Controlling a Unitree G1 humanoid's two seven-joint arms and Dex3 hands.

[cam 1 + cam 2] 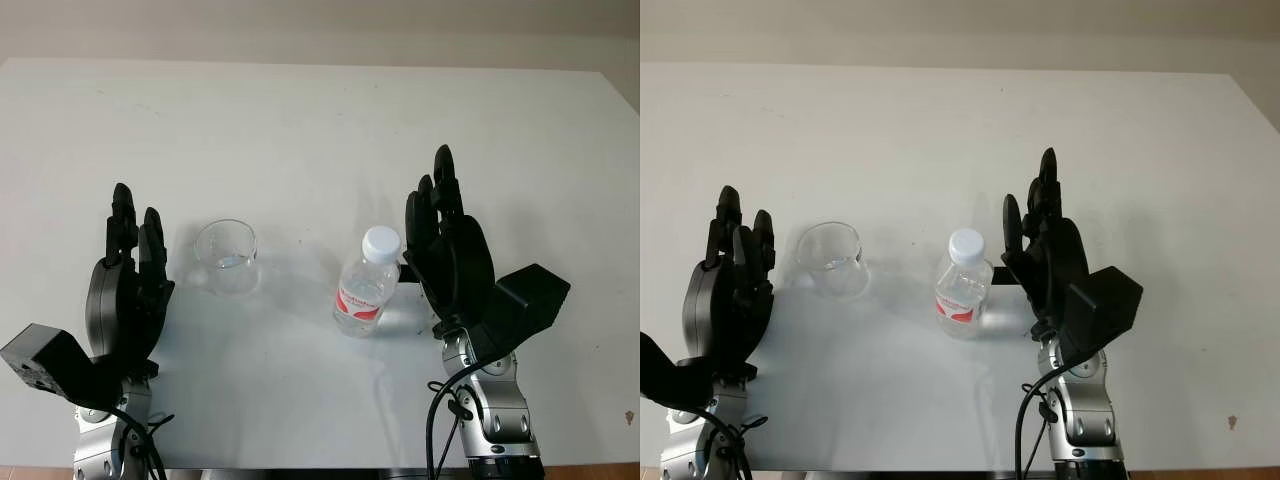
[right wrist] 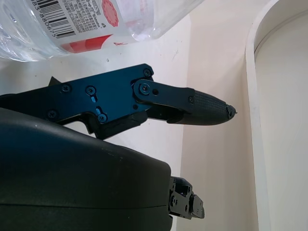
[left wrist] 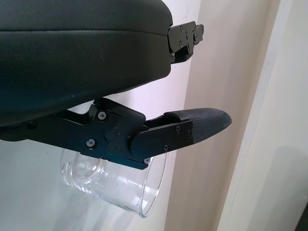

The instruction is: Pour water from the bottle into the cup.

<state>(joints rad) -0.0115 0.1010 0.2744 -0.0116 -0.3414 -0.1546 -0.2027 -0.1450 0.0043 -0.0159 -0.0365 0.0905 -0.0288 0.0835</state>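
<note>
- I see the clear, capped plastic water bottle with red label (image 1: 366, 284) upright mid-worktop (image 1: 320, 130), water inside.
- The clear glass cup (image 1: 227, 257) stands left of it; contents unclear.
- My left robot hand (image 1: 130, 290) is open beside the cup; my right robot hand (image 1: 450, 250) is open beside the bottle.

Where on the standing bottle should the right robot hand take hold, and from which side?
Grip the bottle around its labelled middle, coming from its right, where the open right robot hand is. It stands upright, capped, with the cup apart on its left.

Barcode with partly readable digits, perhaps "880", on bottle (image 2: 72, 24) label.
</note>
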